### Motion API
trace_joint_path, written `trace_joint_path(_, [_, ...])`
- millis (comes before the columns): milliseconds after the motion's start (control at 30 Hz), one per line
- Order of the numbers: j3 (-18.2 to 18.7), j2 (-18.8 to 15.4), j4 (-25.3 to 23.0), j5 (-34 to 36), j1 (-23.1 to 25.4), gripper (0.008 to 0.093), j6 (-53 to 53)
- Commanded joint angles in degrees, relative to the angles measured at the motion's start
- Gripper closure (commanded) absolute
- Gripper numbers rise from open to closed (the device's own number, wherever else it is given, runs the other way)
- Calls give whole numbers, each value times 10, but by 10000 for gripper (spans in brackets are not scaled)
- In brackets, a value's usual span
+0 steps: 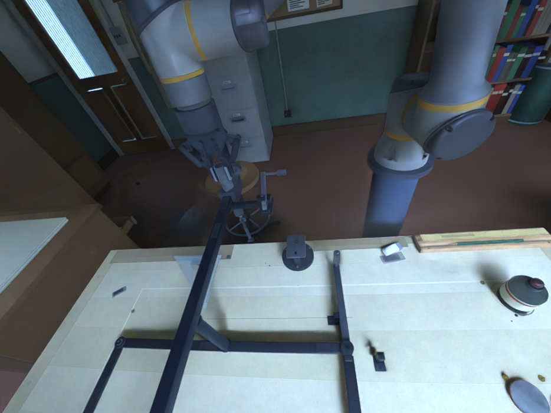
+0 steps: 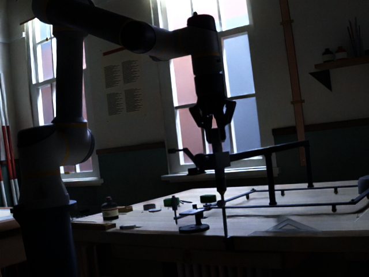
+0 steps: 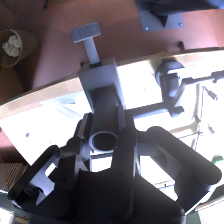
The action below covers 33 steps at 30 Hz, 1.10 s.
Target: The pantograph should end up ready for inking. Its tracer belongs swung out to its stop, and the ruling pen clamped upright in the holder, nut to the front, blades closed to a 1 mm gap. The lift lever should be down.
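Observation:
My gripper (image 1: 221,171) (image 2: 215,132) (image 3: 104,135) points straight down over the end of the pantograph's raised beam (image 1: 195,293), out past the table's edge. The ruling pen (image 1: 222,174) (image 2: 220,176) (image 3: 103,125) stands upright through the square holder block (image 1: 231,196) (image 2: 222,159) (image 3: 100,78) at the beam's end, its tip hanging below. The clamp screw with a knurled knob (image 3: 86,32) sticks out of the block's far side. The lift lever (image 1: 269,187) (image 2: 181,152) stands beside the holder. The tracer arm (image 1: 340,293) lies on the drawing sheet. The gripper is closed on the pen's upper barrel.
An ink bottle (image 2: 109,209) stands near the table's far corner, with green discs (image 2: 207,198) nearby. The round pivot base (image 1: 297,256) (image 2: 193,228) sits at the table edge, a set square (image 2: 287,226) lies by it, and a round weight (image 1: 522,291) and wooden ruler case (image 1: 482,242) lie to the right.

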<state>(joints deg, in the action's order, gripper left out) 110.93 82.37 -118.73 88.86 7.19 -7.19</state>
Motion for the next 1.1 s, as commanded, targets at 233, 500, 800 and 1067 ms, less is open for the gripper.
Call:
trace_joint_path(233, [0,0,-1,0,0,934,0])
trace_joint_path(500, [0,0,-1,0,0,814,0])
trace_joint_path(800, [0,0,-1,0,0,634,0])
trace_joint_path(1067, [0,0,-1,0,0,474,0])
